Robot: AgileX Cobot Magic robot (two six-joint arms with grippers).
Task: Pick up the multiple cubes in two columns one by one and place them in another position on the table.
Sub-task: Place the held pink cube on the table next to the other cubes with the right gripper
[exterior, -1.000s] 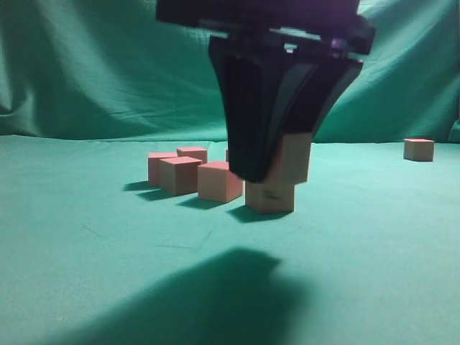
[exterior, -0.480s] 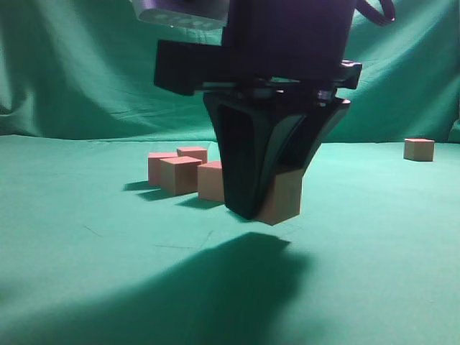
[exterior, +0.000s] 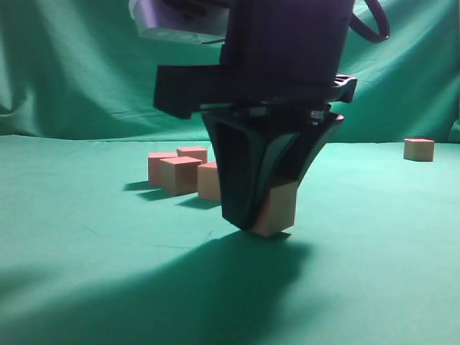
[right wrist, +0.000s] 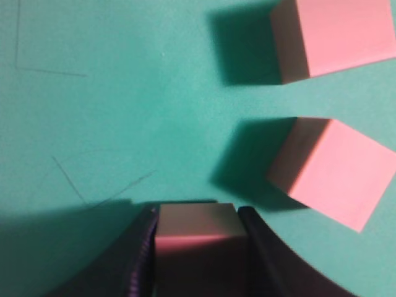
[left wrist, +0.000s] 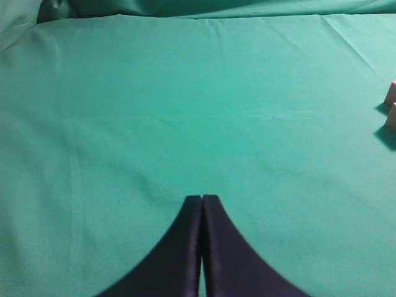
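A single cube [exterior: 279,208] is clamped between the black fingers of the right gripper [exterior: 260,215], and this held cube serves here as the landmark. In the exterior view it is seen low over the table [exterior: 374,273], tilted slightly, with its lower edge at or just above the green cloth; whether it actually touches cannot be told. In the right wrist view the same block [right wrist: 197,238] is framed on both sides by the fingers [right wrist: 260,247], which are pressed against its flanks, its reddish-pink top facing the camera. Behind and to the left of the held cube, as seen from the exterior camera, a cluster of other cubes [exterior: 180,174] is set on the cloth, close together, some partly hidden by the gripper. Two of them are shown near the held cube in the right wrist view [right wrist: 331,173], apart from each other. One further cube [exterior: 419,149] is found well apart, far to the right of the held cube, near the draped backdrop [exterior: 86,65]. The left gripper [left wrist: 202,204] is held above bare cloth with its fingers pressed together and nothing between them; two cube edges [left wrist: 391,105] are just visible at the right border of that view.
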